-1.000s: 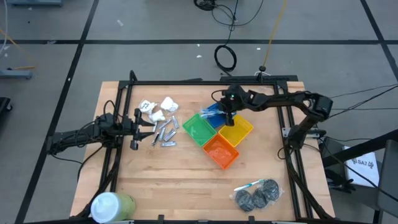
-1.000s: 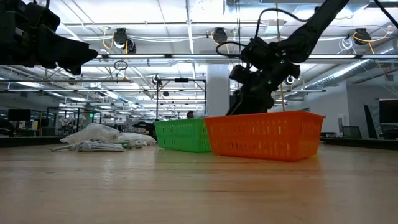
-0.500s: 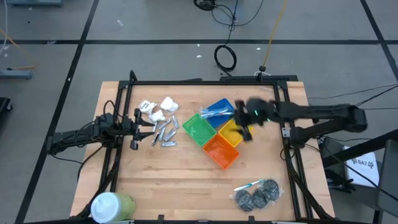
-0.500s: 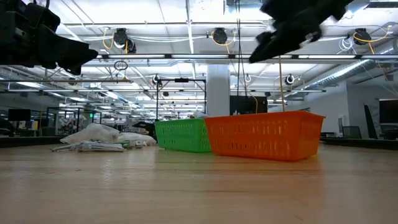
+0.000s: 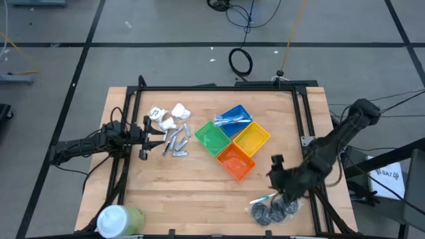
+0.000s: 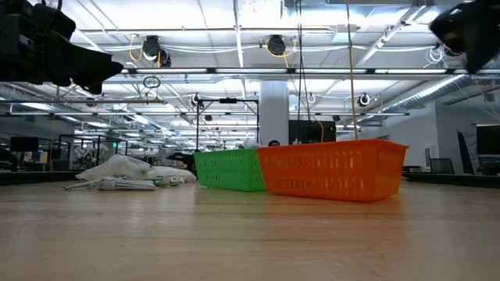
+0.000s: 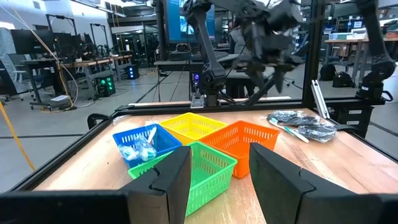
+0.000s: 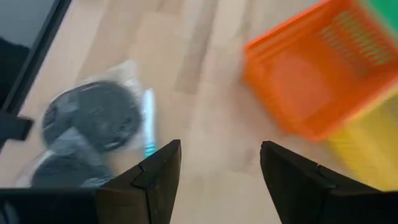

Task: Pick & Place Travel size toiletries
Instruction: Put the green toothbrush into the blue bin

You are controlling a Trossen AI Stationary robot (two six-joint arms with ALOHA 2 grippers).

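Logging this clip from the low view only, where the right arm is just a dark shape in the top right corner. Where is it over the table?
Observer: The right arm reaches down over the dark round wads near the table's right edge, apart from the bins.
Operator: Jaws holding anything?
Observer: No. In the right wrist view the jaws are open and empty.
Operator: I see only a green and an orange bin. Anything sorted?
Observer: The blue bin behind them holds blue-and-white sticks; the yellow bin looks empty.
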